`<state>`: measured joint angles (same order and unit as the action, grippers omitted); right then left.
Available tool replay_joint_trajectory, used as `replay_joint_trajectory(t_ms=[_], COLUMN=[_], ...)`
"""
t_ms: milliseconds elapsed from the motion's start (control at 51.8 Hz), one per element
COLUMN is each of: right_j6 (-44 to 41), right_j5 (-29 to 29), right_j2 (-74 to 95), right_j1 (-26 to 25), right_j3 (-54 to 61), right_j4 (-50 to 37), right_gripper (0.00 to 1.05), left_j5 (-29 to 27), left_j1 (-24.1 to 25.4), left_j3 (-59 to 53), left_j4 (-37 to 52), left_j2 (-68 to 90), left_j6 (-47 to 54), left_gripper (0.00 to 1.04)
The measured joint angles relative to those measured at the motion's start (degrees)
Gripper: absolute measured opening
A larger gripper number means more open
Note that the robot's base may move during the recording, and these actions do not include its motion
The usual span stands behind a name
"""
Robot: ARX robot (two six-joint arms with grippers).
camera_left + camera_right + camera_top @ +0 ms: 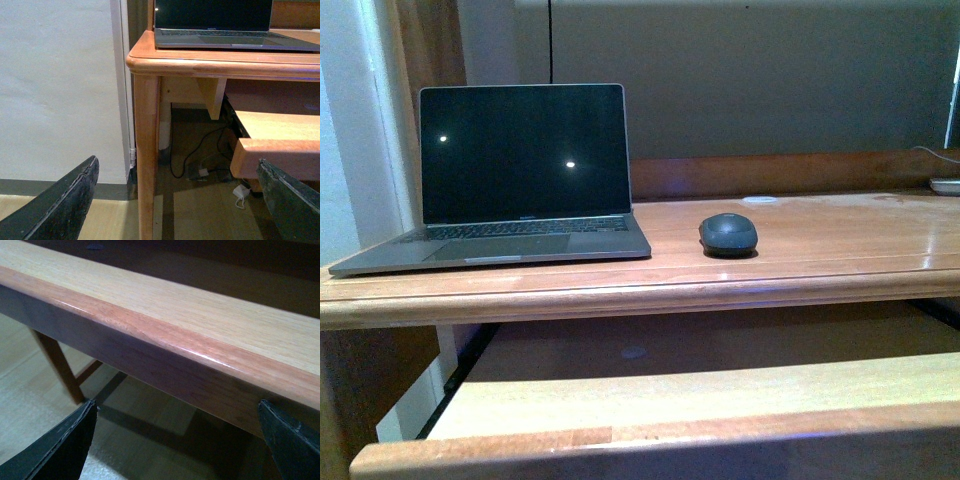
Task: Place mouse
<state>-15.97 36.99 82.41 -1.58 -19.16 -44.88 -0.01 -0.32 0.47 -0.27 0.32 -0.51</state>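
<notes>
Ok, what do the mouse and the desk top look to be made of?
The mouse looks like matte dark grey plastic: dull, with no sharp highlights. The desk top looks like varnished reddish wood: visible grain and a glossy sheen near its right end. Neither material can be confirmed from sight alone.

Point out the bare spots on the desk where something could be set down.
The widest bare stretch of desk top runs right of the mouse toward the white object at the far right edge. A narrower gap lies between laptop and mouse. The pulled-out tray below looks bare too. The left end is taken by the laptop.
</notes>
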Motion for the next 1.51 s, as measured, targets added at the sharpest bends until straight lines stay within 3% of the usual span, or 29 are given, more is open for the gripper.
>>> replay_joint_trajectory(t_ms=[232,676,830,985,1274,1506], right_j6=[7.2,13.9,16.3,19.8,27.3,31.9], right_j5=[-22.5,-48.0,-47.5,-42.3,-31.4,-23.3], right_j2=[14.0,24.8,25.4,20.1,-4.7,-32.3], right_j1=[11.5,21.1,21.3,19.7,12.6,5.7], right_j3=[-12.9,-24.9,-24.9,-22.2,-5.6,9.5], right_j4=[-4.2,-2.8,-2.3,-2.1,-0.1,12.2], right_gripper=[0.97,0.97,0.97,0.97,0.97,0.97], left_j5=[0.0,0.0,0.0,0.0,0.0,0.0], left_j1=[0.0,0.0,0.0,0.0,0.0,0.0], left_j3=[0.0,0.0,0.0,0.0,0.0,0.0], left_j4=[0.0,0.0,0.0,0.0,0.0,0.0], left_j2=[0.0,0.0,0.0,0.0,0.0,0.0], left_j6=[0.0,0.0,0.0,0.0,0.0,0.0], left_gripper=[0.97,0.97,0.97,0.97,0.97,0.97])
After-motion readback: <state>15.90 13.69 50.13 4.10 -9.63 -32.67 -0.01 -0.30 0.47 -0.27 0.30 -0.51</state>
